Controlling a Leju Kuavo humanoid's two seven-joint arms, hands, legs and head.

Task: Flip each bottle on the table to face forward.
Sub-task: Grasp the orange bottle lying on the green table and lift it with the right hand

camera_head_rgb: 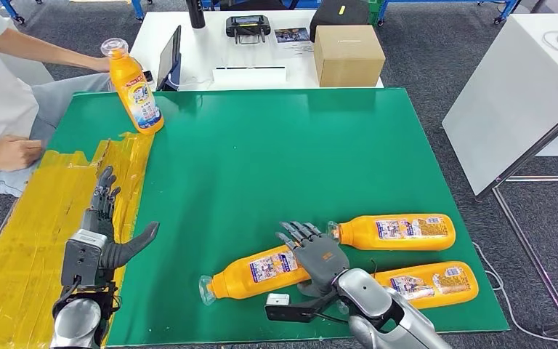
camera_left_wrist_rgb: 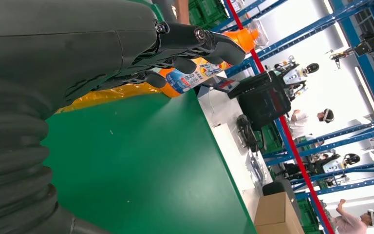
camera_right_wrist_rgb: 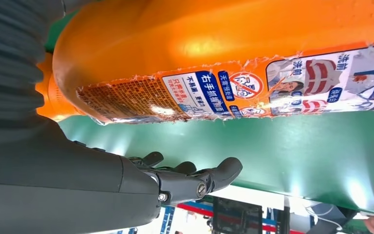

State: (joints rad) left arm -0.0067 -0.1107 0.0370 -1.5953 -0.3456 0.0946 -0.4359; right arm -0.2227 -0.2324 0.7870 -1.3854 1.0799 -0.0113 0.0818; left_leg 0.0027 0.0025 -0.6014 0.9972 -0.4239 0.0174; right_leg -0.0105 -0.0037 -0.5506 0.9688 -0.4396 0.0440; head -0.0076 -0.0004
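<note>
Three orange bottles with printed labels lie on their sides on the green table [camera_head_rgb: 261, 145]: one near the front middle [camera_head_rgb: 254, 274], one behind it to the right [camera_head_rgb: 396, 231], one at the front right [camera_head_rgb: 430, 282]. A fourth bottle [camera_head_rgb: 134, 89] stands upright at the far left corner, a person's hand touching it. My right hand [camera_head_rgb: 318, 254] hovers over the base end of the front middle bottle [camera_right_wrist_rgb: 214, 53], fingers [camera_right_wrist_rgb: 195, 178] stretched out and apart, holding nothing. My left hand [camera_head_rgb: 107, 218] is open over the yellow tape [camera_head_rgb: 36, 233], with the upright bottle [camera_left_wrist_rgb: 195, 75] beyond its fingers [camera_left_wrist_rgb: 190, 41].
A person [camera_head_rgb: 0, 94] sits at the table's far left edge. Behind the green table stands a white table [camera_head_rgb: 211, 43] with a cardboard box [camera_head_rgb: 347, 54], a tablet [camera_head_rgb: 168, 58] and a small device [camera_head_rgb: 248, 27]. Another white table [camera_head_rgb: 523, 87] stands at the right.
</note>
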